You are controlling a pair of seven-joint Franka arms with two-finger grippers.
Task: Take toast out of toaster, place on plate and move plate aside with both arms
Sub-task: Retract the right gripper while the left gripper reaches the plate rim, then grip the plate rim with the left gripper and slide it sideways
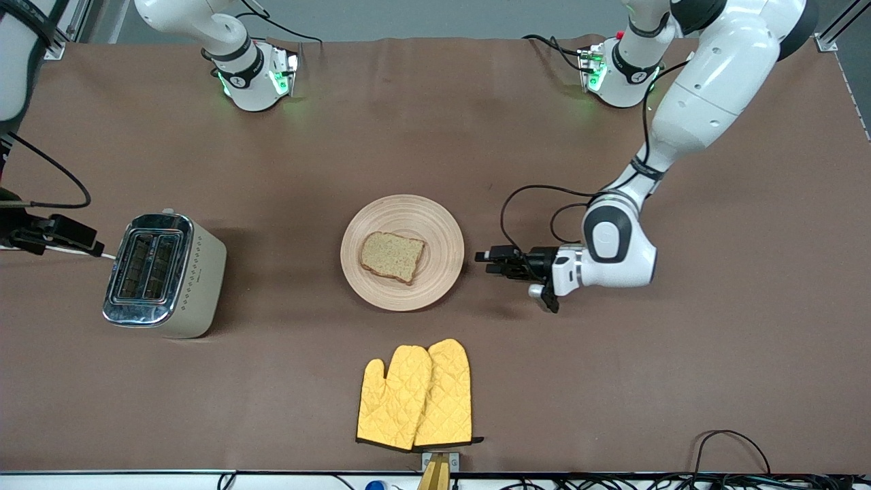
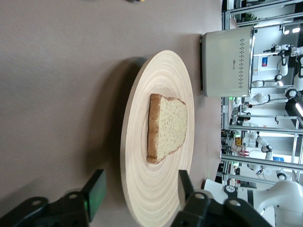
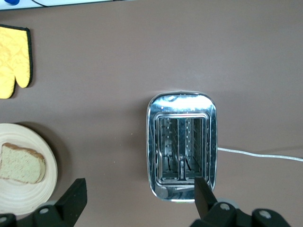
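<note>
The toast (image 1: 392, 256) lies flat on the round wooden plate (image 1: 442, 224) at the table's middle. My left gripper (image 1: 484, 261) is low beside the plate's edge toward the left arm's end, open and empty, a small gap from the rim. In the left wrist view its fingers (image 2: 94, 195) stand wide apart on either side of the plate's rim (image 2: 130, 156), with the toast (image 2: 168, 126) past them. My right gripper (image 3: 139, 198) is open and empty, up over the table next to the toaster (image 3: 182, 144). In the front view it shows as a dark shape (image 1: 64, 233).
The silver and cream toaster (image 1: 163, 272) stands toward the right arm's end, slots empty, its white cord (image 1: 85, 252) trailing away from the plate. Two yellow oven mitts (image 1: 416, 396) lie nearer the front camera than the plate. Cables lie along the front edge.
</note>
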